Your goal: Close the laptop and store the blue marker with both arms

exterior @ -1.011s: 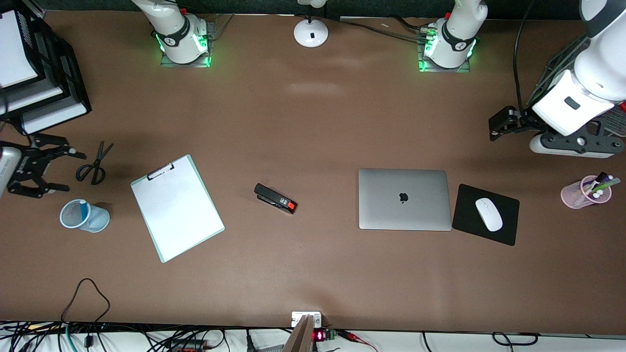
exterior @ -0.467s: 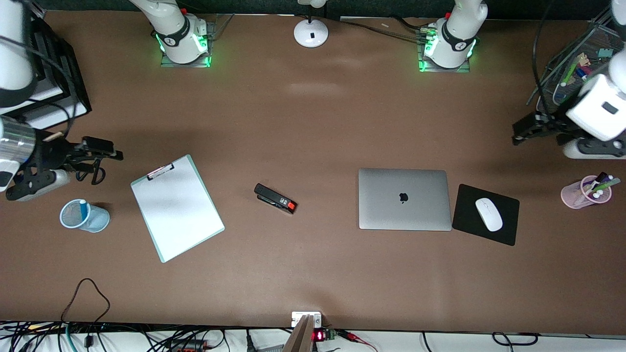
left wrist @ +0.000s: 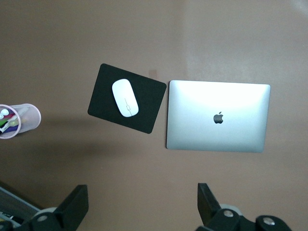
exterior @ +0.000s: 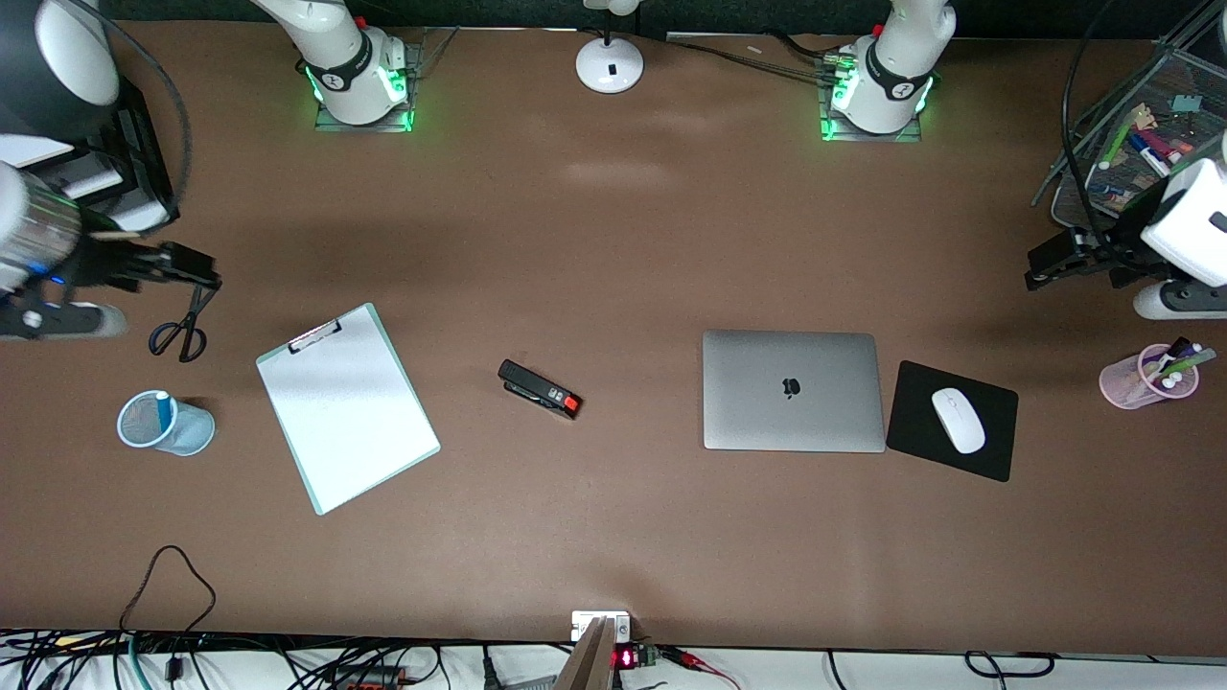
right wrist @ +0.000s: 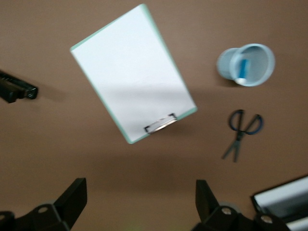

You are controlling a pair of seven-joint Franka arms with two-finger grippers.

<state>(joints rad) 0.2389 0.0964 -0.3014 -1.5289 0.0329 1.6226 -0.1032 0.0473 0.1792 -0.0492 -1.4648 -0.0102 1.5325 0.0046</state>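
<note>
With its lid shut, laptop [exterior: 793, 390] flat on bench [exterior: 613, 240] beside mouse pad [exterior: 952, 420], blue marker [exterior: 164, 413] upright in mesh cup [exterior: 165, 423], left gripper [left wrist: 139, 207] spread wide over bench, right gripper [right wrist: 139, 204] likewise spread, above scissors [exterior: 184, 322].

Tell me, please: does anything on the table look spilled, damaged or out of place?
Nothing stands out. The laptop lies shut and flat beside the mouse pad. The blue marker stands inside the blue mesh cup. The clipboard lies at a slant, but nothing is spilled or broken.
</note>
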